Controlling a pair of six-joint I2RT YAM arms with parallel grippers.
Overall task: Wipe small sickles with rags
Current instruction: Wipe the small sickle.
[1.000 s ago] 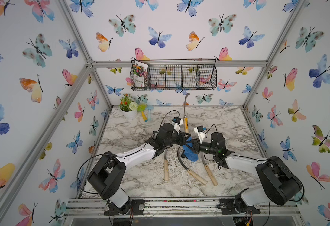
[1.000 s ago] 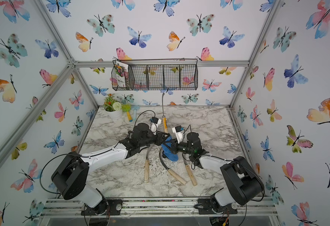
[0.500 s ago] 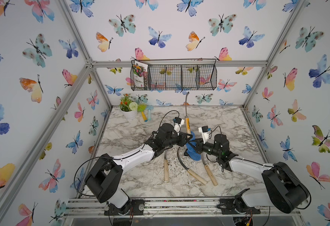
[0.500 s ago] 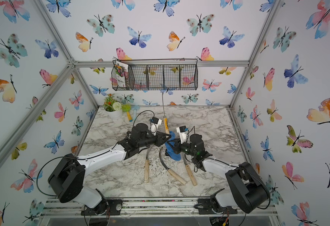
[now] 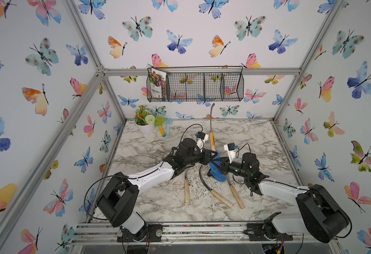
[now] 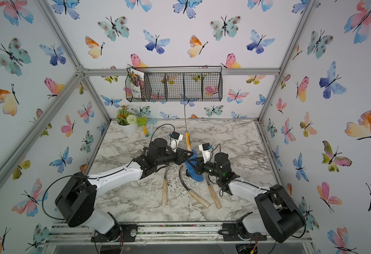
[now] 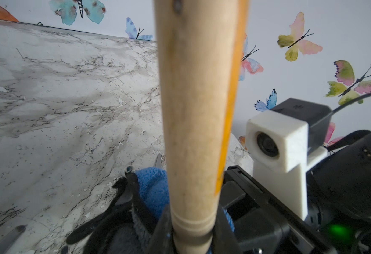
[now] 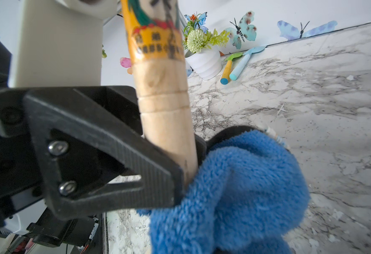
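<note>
Your left gripper (image 5: pixel 210 154) is clamped narrow on the butt of the upright sickle (image 5: pixel 212 138), and your right gripper (image 5: pixel 219 164), at its 4 o'clock, is pinched closed on the blue rag (image 5: pixel 215 172), which presses against the base of that handle. The right wrist view gives you what the top views cannot: a black left finger (image 8: pixel 114 154) flat on the wood, rag fluff touching the handle just beside it, and a yellow printed label higher up. The left wrist view shows mostly plain wood, with the label's edge along the right. Only the top views show the grey blade rising toward 12 o'clock, its tip just below the wire basket (image 5: pixel 202 88). Three other sickles (image 5: pixel 215 194) lie flat on the marble table (image 5: pixel 158 198) at 6 o'clock of the grippers; the flower pot (image 5: pixel 146 128) stands at 10 o'clock.
</note>
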